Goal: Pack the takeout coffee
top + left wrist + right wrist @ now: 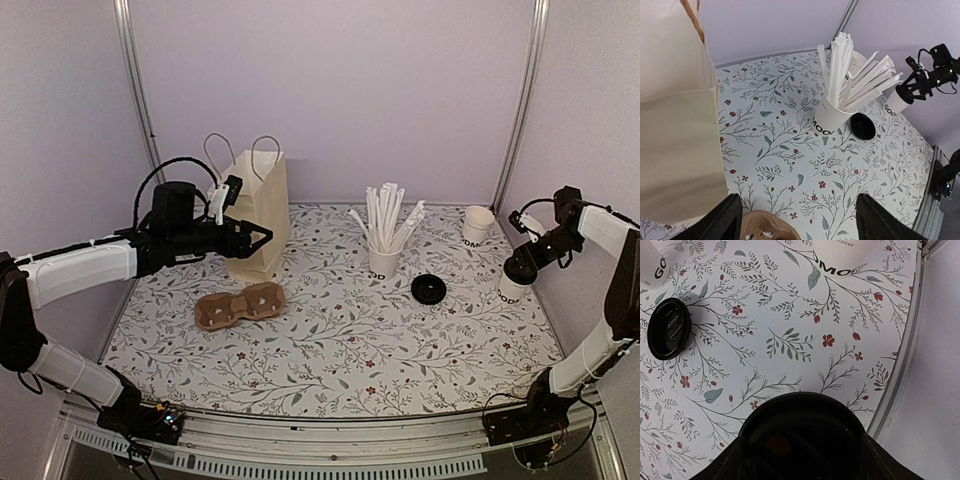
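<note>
Surface: a floral-patterned table (pixel 330 350) closed in by pale lilac walls
Takeout coffee: the takeout coffee (pixel 511 291) stands upright at the table's far right edge, well apart from the paper bag (pixel 258 215) at the left rear
Right gripper: the right gripper (pixel 521 268) sits over the cup's top, jaws against opposite sides of the black lid (pixel 802 435), apparently clasping it
Left gripper: the left gripper (pixel 258 238) is spread wide and holds nothing, just beside the bag
Handling: probably light; the thin paper wall would dent under a hard squeeze, and the plastic lid looks slick and could pop off
Best hold: likely the stiff rim at the lid, with gentle pressure and the cup kept upright
</note>
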`<state>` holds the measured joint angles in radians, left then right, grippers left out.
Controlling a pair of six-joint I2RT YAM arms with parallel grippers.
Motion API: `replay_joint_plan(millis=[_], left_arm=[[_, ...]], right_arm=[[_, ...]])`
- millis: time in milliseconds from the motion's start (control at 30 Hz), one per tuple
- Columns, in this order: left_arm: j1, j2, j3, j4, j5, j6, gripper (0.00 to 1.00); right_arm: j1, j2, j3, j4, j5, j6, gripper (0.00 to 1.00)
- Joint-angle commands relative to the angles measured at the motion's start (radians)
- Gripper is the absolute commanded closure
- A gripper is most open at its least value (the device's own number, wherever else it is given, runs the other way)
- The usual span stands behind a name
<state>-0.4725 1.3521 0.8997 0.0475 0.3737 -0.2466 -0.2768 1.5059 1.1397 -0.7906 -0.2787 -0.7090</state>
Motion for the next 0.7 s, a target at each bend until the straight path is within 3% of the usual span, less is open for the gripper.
replay_joint_plan(millis=[0,100,300,467,667], left_arm=[[0.012,-0.025,-0.012,0.009,0.014,0.009,0.20],[0.011,-0.022,-0.008,0.007,0.014,0.007,0.20],[0.012,-0.021,-0.008,0.006,0.021,0.009,0.20],[0.012,-0.021,-0.007,0.006,0.026,0.008,0.20],[0.012,-0.027,-0.010,0.006,0.025,0.010,0.20]], right_arm=[[-0.006,0.027,0.014,0.042,0.013,0.039,0.31],[-0.007,0.024,0.022,0.035,0.025,0.068,0.19],[-0.007,-0.063,0.105,-0.032,-0.008,0.087,0.13],[-0.006,-0.074,0.170,-0.062,-0.049,0.084,0.15],[0.018,0.013,0.250,-0.047,-0.100,0.119,0.29]])
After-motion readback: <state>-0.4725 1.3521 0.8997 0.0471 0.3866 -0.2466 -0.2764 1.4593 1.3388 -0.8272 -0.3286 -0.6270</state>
